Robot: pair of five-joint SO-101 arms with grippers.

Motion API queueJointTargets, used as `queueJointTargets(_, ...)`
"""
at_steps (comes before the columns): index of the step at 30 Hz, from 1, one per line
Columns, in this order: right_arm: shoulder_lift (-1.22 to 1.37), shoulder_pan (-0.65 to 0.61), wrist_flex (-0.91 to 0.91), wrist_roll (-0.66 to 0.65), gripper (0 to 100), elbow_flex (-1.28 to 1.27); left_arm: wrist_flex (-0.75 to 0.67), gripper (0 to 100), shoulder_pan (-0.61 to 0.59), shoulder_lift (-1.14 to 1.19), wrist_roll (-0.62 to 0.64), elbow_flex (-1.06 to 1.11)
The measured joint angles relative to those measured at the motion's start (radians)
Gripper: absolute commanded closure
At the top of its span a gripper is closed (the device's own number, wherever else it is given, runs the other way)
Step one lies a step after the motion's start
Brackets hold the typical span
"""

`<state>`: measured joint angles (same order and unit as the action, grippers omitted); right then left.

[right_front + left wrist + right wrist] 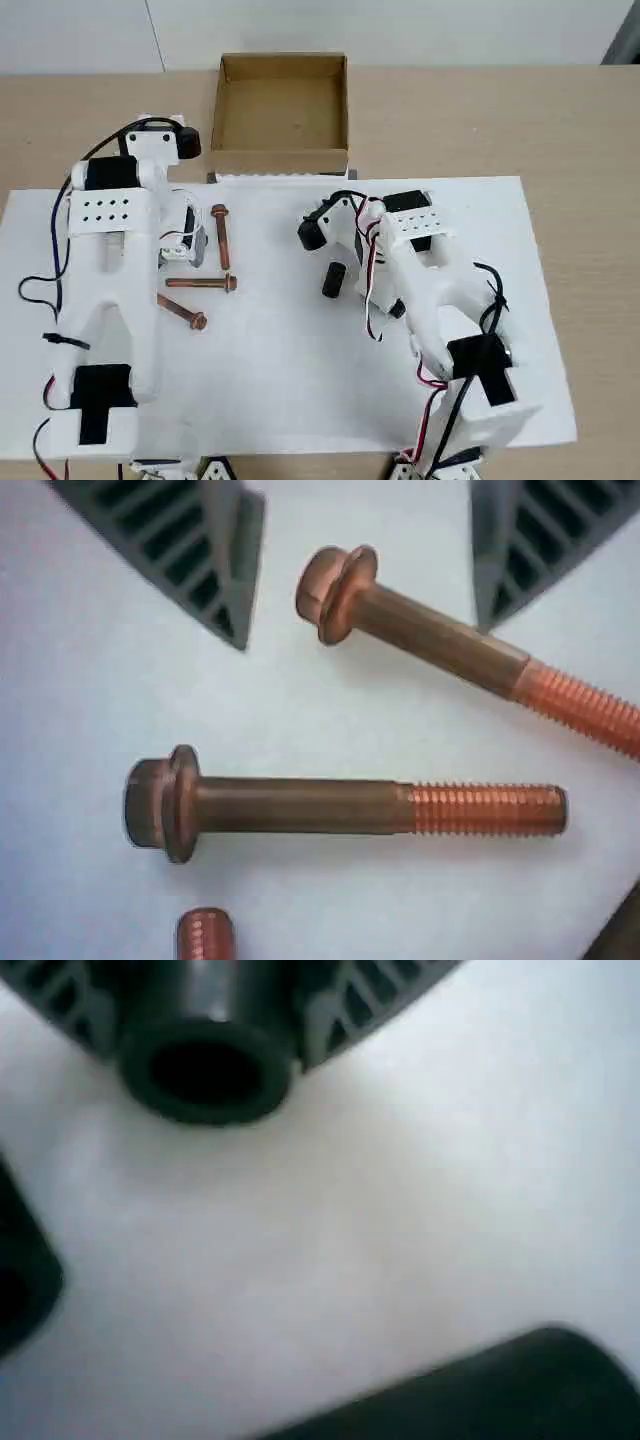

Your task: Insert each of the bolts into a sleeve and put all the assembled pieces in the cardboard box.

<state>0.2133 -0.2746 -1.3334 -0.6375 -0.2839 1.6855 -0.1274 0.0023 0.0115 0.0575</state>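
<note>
Fingers (370, 995) of the right gripper (205, 1050) come first, right up at the lens, pinching a black sleeve (205, 1070) from both sides, open bore facing us. Behind it the white sheet (400, 1210), and a big dark rounded shape (500, 1390) (too blurred to call).

Over to the left wrist: left gripper (360, 630) hanging above the sheet, grey fingers (200, 550) spread wide. Under the gap lies the slanted bolt (440, 645), head by one finger, shank running past the other; touching or not, I cannot tell. Just beside it the level bolt (300, 805) lies flat, and the threaded tip of a third bolt (205, 935) pokes in near its head.

High view now: all three bolts loose on the sheet beside the left arm, apart from the right arm. A dark sleeve (333, 280) sits at the right arm's tip; whether it is the gripped one, I cannot tell from here. Cardboard box (283, 110) stands on the table (580, 120) at the sheet's far edge.
</note>
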Motion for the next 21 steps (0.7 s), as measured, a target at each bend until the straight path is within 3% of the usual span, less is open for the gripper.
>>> queueJointTargets(10, -0.046, 0.008, -0.002, 0.000, 98.8, -0.006, 0.000, 86, 0.000, 0.000, 0.000, 0.000)
queueJointTargets(21, -0.399, 0.003, -0.141, 0.114, 99.3, -0.009, 0.000, 86, 0.000, 0.000, 0.000, 0.000)
